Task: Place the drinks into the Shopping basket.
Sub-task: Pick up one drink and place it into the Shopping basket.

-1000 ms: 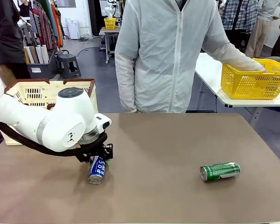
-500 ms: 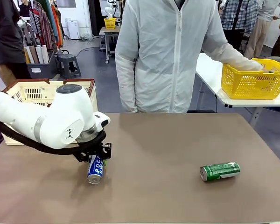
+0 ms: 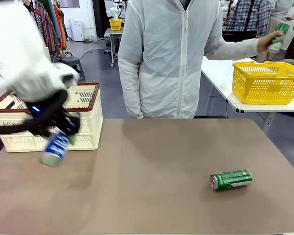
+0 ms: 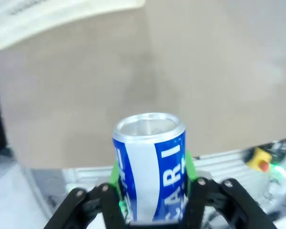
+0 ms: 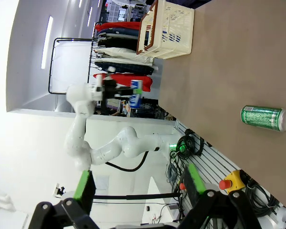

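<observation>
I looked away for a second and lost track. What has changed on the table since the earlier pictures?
The left gripper, jaws shut on the blue can, lifted it off the table and swung it left, in front of the Shopping basket. The person's hand left the yellow basket and now holds up a raised green can. The lying green can and both baskets stayed put.

Bright, even overhead light. Front view: blue can [image 3: 55, 145] and left arm [image 3: 24, 63] above it smeared by motion blur; tabletop [image 3: 161, 161] right of blue can sharp, soft shadow under green can [image 3: 231, 179]. Left wrist view: blue can crisp, tabletop behind it hazy, pale. Right wrist view: edges bent by wide-angle lens.
</observation>
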Controlling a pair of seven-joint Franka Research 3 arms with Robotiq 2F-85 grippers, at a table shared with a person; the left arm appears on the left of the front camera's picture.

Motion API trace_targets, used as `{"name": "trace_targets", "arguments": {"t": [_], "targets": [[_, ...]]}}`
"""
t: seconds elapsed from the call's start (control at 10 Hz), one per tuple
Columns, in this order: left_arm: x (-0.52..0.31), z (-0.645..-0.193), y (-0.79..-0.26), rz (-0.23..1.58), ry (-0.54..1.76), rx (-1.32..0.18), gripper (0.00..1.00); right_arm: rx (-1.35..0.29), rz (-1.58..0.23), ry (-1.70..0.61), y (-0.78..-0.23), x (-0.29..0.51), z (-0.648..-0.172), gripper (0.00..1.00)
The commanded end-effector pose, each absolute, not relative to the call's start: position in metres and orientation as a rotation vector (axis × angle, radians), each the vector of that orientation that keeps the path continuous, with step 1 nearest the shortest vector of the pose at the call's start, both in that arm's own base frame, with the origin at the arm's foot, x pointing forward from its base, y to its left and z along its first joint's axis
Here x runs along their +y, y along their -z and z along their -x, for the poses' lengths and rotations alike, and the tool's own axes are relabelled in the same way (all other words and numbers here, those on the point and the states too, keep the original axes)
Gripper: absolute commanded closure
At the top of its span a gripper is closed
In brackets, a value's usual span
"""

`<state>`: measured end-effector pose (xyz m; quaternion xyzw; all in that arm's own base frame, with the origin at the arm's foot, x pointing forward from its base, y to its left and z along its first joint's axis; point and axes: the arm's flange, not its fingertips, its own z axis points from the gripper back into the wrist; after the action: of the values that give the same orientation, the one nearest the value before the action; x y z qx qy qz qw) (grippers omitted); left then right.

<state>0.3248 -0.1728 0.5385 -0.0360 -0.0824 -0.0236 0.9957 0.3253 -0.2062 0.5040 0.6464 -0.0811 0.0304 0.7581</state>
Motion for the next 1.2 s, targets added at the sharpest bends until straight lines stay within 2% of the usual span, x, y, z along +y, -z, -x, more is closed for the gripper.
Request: {"name": "trace_targets", "arguments": {"t": [0.0, 0.1, 0.2, 0.6, 0.9, 1.0, 1.1], "targets": [[-0.141, -0.343, -0.552, 0.100, 0.006, -0.208, 1.00, -0.160, -1.408, -0.063, -0.509, -0.207, -0.324, 0.00], [-0.133, -0.334, -0.545, 0.165, -0.026, -0.247, 1.00, -0.160, -1.408, -0.063, -0.509, -0.207, -0.324, 0.00], [-0.147, -0.324, -0.564, 0.084, 0.022, -0.192, 1.00, -0.160, -1.408, -0.063, -0.509, -0.207, -0.324, 0.00], [-0.143, -0.326, -0.560, 0.079, 0.015, -0.198, 1.00, -0.160, -1.408, -0.063, -0.509, -0.207, -0.324, 0.00], [-0.102, -0.443, -0.650, 0.086, 0.026, -0.154, 1.00, -0.160, -1.408, -0.063, -0.509, -0.207, -0.324, 0.00], [-0.081, -0.493, -0.672, 0.085, -0.013, -0.153, 1.00, -0.160, -1.408, -0.063, -0.509, -0.207, -0.324, 0.00], [-0.054, -0.543, -0.680, 0.083, 0.065, -0.141, 1.00, -0.160, -1.408, -0.063, -0.509, -0.207, -0.324, 0.00]]}}
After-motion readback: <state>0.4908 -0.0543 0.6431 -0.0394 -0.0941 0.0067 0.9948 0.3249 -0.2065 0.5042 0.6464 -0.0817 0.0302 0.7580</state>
